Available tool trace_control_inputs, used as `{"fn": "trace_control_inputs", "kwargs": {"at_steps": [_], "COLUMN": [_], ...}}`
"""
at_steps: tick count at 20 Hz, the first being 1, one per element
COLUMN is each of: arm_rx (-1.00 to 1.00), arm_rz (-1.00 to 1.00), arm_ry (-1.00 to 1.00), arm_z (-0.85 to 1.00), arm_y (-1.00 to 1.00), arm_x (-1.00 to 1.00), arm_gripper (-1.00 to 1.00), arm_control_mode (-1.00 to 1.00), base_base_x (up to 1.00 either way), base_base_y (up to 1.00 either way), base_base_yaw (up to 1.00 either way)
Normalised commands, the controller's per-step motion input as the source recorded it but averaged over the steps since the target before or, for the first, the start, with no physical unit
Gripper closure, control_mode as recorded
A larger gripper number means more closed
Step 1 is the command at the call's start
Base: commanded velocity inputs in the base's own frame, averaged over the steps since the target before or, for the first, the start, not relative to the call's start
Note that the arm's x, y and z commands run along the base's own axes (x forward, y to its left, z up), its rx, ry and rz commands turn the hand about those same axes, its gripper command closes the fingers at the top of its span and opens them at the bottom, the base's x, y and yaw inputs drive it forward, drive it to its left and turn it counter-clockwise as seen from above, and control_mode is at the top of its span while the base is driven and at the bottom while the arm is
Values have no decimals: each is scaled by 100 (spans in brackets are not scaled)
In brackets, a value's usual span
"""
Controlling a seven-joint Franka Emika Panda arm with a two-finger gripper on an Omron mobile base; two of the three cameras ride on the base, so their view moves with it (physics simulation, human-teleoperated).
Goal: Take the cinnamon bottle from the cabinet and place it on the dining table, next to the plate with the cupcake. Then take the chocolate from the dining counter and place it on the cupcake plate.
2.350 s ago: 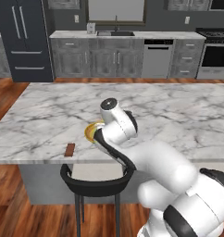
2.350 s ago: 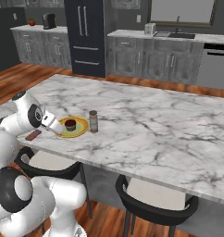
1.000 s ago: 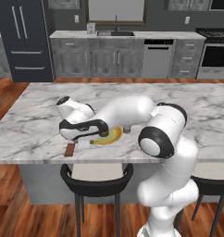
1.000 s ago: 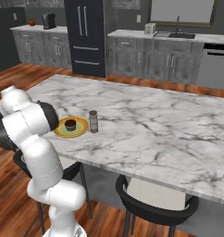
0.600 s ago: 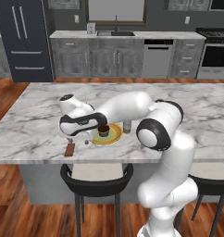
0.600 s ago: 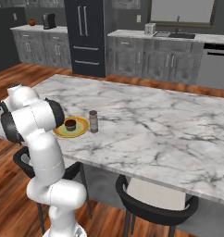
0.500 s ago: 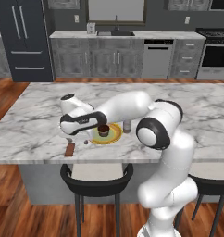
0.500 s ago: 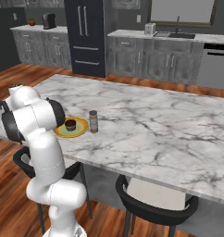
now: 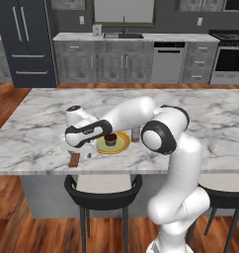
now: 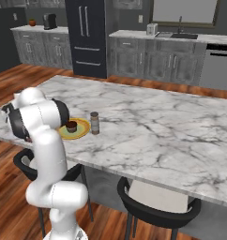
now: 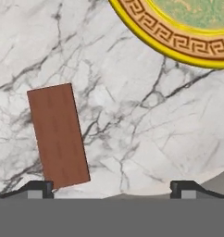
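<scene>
Even, bright rendered light; soft, slightly blurry.

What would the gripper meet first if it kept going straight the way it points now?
Probably the bare marble of the dining table: the open gripper points down at it. The chocolate lies toward one fingertip, so that finger might touch it first; depth is unclear.

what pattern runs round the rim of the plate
A brown Greek-key meander band on the yellow rim of the plate, around a greenish centre; clearest in the hand view.

The chocolate [image 11: 58, 135] is plain reddish brown. The counter [image 11: 132, 120] is white marble with grey veins. The plate [image 11: 178, 32] has a yellow rim, a brown key-pattern band and a greenish centre. The cupcake [image 9: 110, 140] is dark brown.
</scene>
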Motion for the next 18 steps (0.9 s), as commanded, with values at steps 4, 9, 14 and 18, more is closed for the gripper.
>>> {"fn": "trace_control_inputs", "kwargs": {"at_steps": [4,9,14,18], "arm_rx": [0,0,0,0], "arm_rz": [1,0,0,0], "arm_ry": [5,6,1,0], "arm_z": [-13,-4,-10,-18], "arm_y": [21,21,12,0], "arm_x": [24,23,17,5], "arm_gripper": [-100,-100,-100,-100], "arm_control_mode": [-100,-100,-100,-100], "base_base_x": [0,0,0,0], "base_base_y": [0,0,0,0], "base_base_yaw": [0,0,0,0]}}
